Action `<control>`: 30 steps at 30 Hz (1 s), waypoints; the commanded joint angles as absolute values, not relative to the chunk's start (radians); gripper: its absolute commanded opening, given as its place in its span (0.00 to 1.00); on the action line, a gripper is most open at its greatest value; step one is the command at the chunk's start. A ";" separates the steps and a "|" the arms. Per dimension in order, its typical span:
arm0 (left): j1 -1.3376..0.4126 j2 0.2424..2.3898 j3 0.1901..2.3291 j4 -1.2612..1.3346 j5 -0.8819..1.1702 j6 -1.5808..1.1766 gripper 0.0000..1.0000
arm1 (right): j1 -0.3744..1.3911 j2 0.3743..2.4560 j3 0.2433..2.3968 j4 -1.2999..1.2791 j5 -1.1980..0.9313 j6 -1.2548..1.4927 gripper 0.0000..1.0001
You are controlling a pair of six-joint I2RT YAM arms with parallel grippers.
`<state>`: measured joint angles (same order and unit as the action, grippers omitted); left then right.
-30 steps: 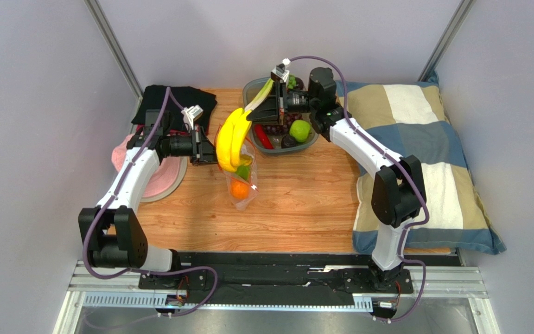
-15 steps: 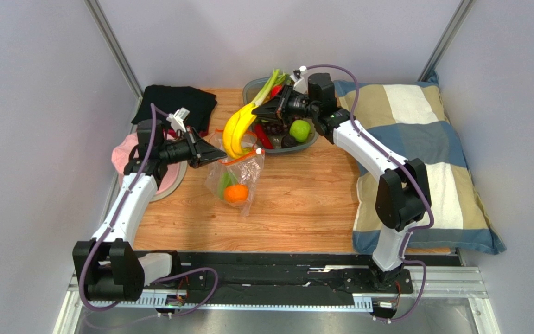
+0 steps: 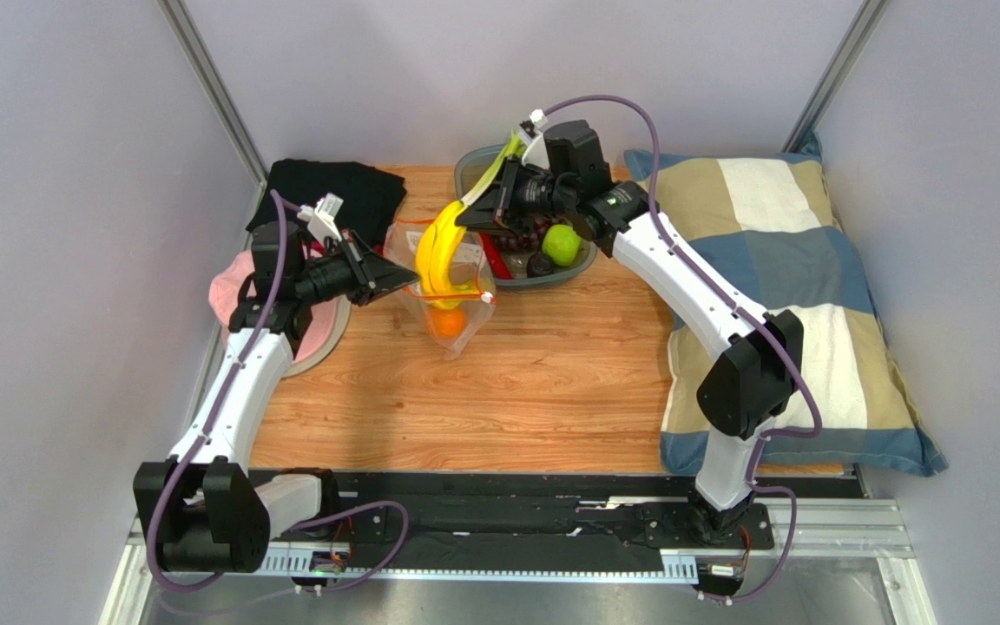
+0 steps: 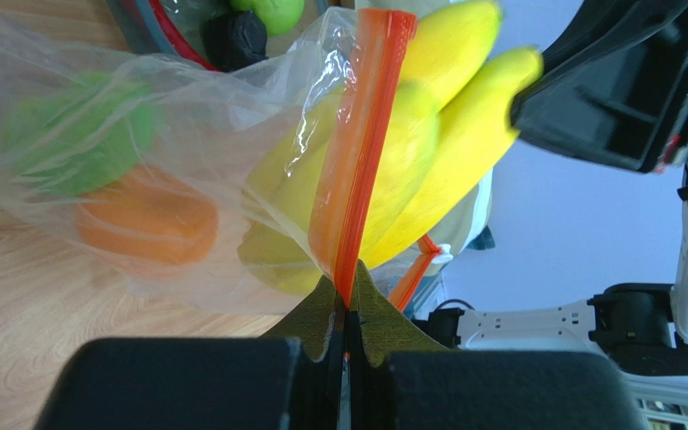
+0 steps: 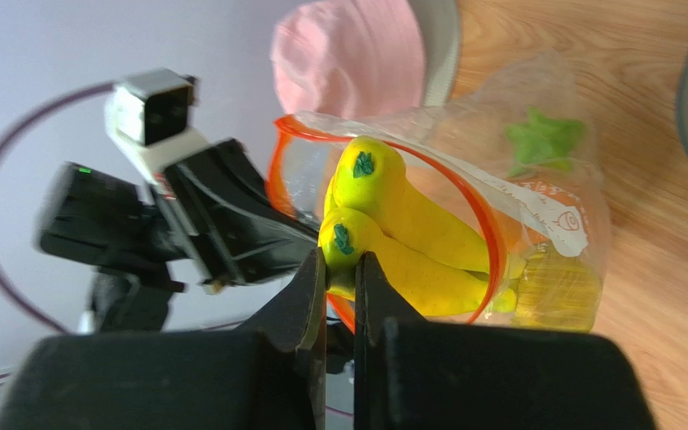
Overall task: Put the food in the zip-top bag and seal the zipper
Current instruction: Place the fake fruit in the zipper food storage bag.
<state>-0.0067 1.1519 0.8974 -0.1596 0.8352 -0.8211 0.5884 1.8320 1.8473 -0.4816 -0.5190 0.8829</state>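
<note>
The clear zip-top bag (image 3: 469,331) hangs with its mouth open. My left gripper (image 3: 384,275) is shut on its orange-red zipper (image 4: 357,179) and holds that edge up; the white slider tab (image 4: 443,254) sits on the far strip. My right gripper (image 3: 475,216) is shut on the stem of the yellow banana (image 3: 438,255), whose lower end reaches down into the open zipper ring (image 5: 488,224). The orange (image 4: 147,224) and green starfruit (image 5: 545,139) lie inside the bag. The green apple (image 3: 561,244) sits in the grey tray (image 3: 471,164). I cannot make out the watermelon slice.
The grey tray behind the bag also holds a red piece (image 3: 494,258) and dark items. A black cloth (image 3: 336,190) lies at the back left, a pink cloth (image 3: 234,292) on a plate under my left arm, and a checked pillow (image 3: 779,287) on the right.
The bag has risen and its mouth now opens around the banana's lower end. My right gripper has moved slightly down with the banana. The left gripper keeps its hold on the zipper.
</note>
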 commanded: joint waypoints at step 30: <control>-0.057 1.166 0.917 0.023 1.095 -0.744 0.00 | 0.632 1.819 2.027 -0.845 -0.657 0.229 0.65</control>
